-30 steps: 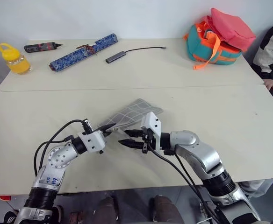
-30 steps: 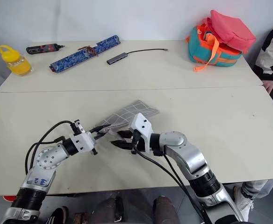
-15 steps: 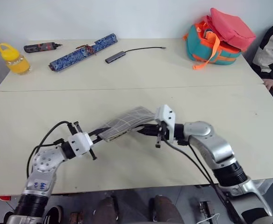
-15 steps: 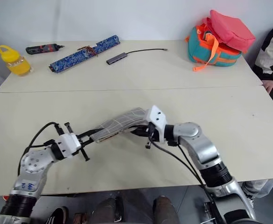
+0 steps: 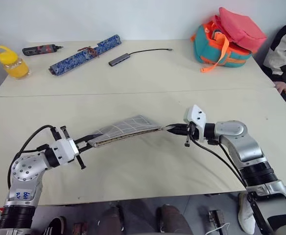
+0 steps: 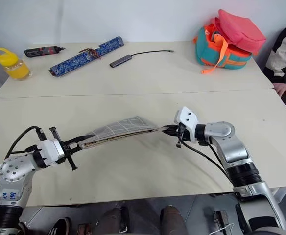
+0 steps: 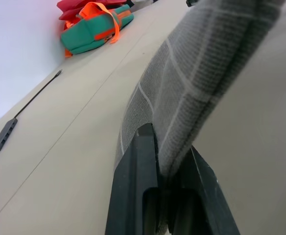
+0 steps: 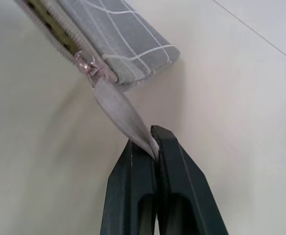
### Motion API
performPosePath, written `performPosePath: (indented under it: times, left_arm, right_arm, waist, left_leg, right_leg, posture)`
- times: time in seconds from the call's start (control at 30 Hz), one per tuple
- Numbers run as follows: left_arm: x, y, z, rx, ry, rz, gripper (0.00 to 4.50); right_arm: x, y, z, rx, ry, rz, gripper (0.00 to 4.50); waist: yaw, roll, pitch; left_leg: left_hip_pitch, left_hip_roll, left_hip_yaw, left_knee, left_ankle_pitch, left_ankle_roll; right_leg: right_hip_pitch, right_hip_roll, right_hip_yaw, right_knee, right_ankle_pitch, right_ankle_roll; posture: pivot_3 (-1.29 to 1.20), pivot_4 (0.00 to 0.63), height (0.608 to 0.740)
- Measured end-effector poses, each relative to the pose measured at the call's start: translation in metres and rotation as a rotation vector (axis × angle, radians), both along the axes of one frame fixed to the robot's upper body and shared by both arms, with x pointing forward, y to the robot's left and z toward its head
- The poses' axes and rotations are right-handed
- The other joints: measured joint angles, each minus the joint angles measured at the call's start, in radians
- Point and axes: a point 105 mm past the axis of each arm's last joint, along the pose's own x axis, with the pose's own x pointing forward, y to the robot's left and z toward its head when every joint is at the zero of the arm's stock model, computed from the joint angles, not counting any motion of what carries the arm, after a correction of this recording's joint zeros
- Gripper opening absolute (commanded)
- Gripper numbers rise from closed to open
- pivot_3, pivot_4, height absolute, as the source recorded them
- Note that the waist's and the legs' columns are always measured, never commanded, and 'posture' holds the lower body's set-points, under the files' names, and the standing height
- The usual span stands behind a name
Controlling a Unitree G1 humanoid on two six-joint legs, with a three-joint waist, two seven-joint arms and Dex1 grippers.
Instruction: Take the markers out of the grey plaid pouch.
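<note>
Your grey plaid pouch point(image 5: 125, 129) hangs stretched between both grippers, lifted just above the near worktop point(image 5: 133, 171).

Look at the pouch first: its left end is clamped between the fingers of your left gripper point(image 5: 90, 141), and in the left wrist view the fabric runs straight out from between them. At the other end, your right gripper point(image 5: 171, 129) has its fingers pressed together on the pale pull tab point(image 8: 121, 113) fixed to the zip slider, and the tab is drawn taut. The zip edge point(image 8: 55, 34) shows a strip of tan, dark-dotted lining. On the far worktop lie a blue patterned roll point(image 5: 85, 54), a grey USB hub on a cable point(image 5: 119, 60), a black-and-red tool point(image 5: 40, 49) and a yellow bottle point(image 5: 7, 61); a teal-orange-pink bag point(image 5: 228, 39) sits at the far right.
</note>
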Motion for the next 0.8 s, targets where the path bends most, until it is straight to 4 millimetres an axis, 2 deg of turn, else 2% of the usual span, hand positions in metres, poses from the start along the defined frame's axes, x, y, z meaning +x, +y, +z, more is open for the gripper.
performPosePath:
  times: [0.17, 0.27, 0.43, 0.6, 0.7, 0.8]
  left_arm:
    - [0.000, -0.004, -0.001, -0.021, 0.000, -0.006, 0.00]
    - [0.000, -0.004, -0.002, -0.021, 0.002, -0.004, 0.00]
    - [0.000, -0.004, -0.003, -0.018, 0.003, -0.002, 0.00]
    - [0.002, -0.008, -0.003, -0.013, -0.003, -0.009, 0.00]
    - [0.004, -0.013, -0.004, -0.021, 0.004, -0.014, 0.00]
    - [0.005, -0.016, -0.007, -0.034, 0.019, -0.011, 0.00]
  right_arm:
    - [-0.014, 0.007, 0.002, 0.020, 0.040, 0.068, 2.00]
    - [-0.023, -0.001, 0.004, -0.003, 0.072, 0.097, 2.00]
    - [-0.031, -0.017, 0.038, 0.027, 0.064, 0.116, 2.00]
    - [-0.030, -0.006, 0.061, 0.076, -0.022, 0.137, 2.00]
    - [-0.030, 0.010, 0.074, 0.133, -0.083, 0.164, 1.08]
    - [-0.042, 0.030, 0.075, 0.129, -0.119, 0.237, 0.02]
  waist:
    - [0.003, 0.000, 0.000]
    - [0.005, 0.000, 0.000]
    - [0.005, 0.000, 0.000]
    - [0.000, 0.000, 0.000]
    - [0.002, 0.000, 0.000]
    - [0.003, 0.000, 0.000]
  left_leg:
    - [0.000, 0.000, 0.000, 0.000, 0.000, 0.000]
    - [0.000, 0.000, 0.000, 0.000, 0.000, 0.001]
    - [0.000, 0.000, 0.000, 0.001, -0.001, 0.001]
    - [0.000, 0.000, 0.000, 0.001, -0.001, 0.001]
    - [0.000, 0.000, 0.000, 0.001, -0.001, 0.001]
    - [0.000, 0.001, 0.000, 0.000, -0.001, 0.001]
  right_leg:
    - [0.000, -0.001, 0.000, 0.000, 0.000, 0.000]
    - [0.000, -0.001, 0.000, 0.000, 0.000, 0.000]
    - [0.001, -0.001, 0.000, -0.001, 0.000, 0.000]
    - [0.001, 0.000, 0.001, 0.000, 0.000, 0.000]
    - [0.000, 0.000, 0.001, 0.000, 0.000, 0.000]
    - [0.000, 0.000, 0.000, 0.000, 0.000, 0.000]
  posture:
    - [0.00, 0.150, 0.740]
    - [0.00, 0.150, 0.740]
    - [0.00, 0.150, 0.740]
    - [0.00, 0.150, 0.740]
    - [0.00, 0.150, 0.740]
    - [0.00, 0.150, 0.740]
